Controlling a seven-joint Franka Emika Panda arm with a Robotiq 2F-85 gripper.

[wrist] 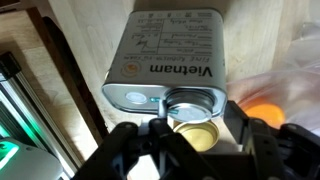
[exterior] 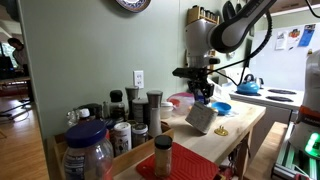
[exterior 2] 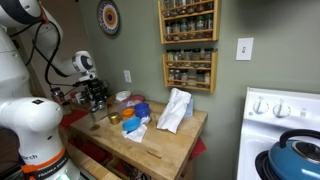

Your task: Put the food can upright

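— Where is the pincer, and is it closed?
— In the wrist view the gripper (wrist: 195, 128) has its dark fingers (wrist: 135, 150) against the round cap of the food can (wrist: 165, 55), one on each side. It is clamped on the can at that end.

— Does the can stand upright?
— No. In an exterior view the food can (exterior: 200, 117) hangs tilted under the gripper (exterior: 203, 92), low over the wooden table (exterior: 245, 122). I cannot tell if its lower corner touches the wood.

— How much free room is around it?
— Not much on one side: a blue bowl (exterior: 222, 107) is just beside the can, and in the wrist view an orange blur (wrist: 262, 112) lies near the cap. The table has a bare strip of wood (exterior 2: 165, 148) along its edge, in front of a crumpled white cloth (exterior 2: 175, 110).

— Which containers do you see, and what is inside?
— A clear jar with a blue lid (exterior: 88, 150) and a shaker (exterior: 163, 155) with brownish content stand closest to the camera. The shaker is on a red mat (exterior: 195, 168). Dark-lidded jars (exterior: 135, 110) crowd behind them. The inside of the bowl looks empty.

— And farther away?
— Spice racks (exterior 2: 188, 70) full of small jars hang on the wall. A blue kettle (exterior 2: 295, 160) sits on the white stove (exterior 2: 275, 105).
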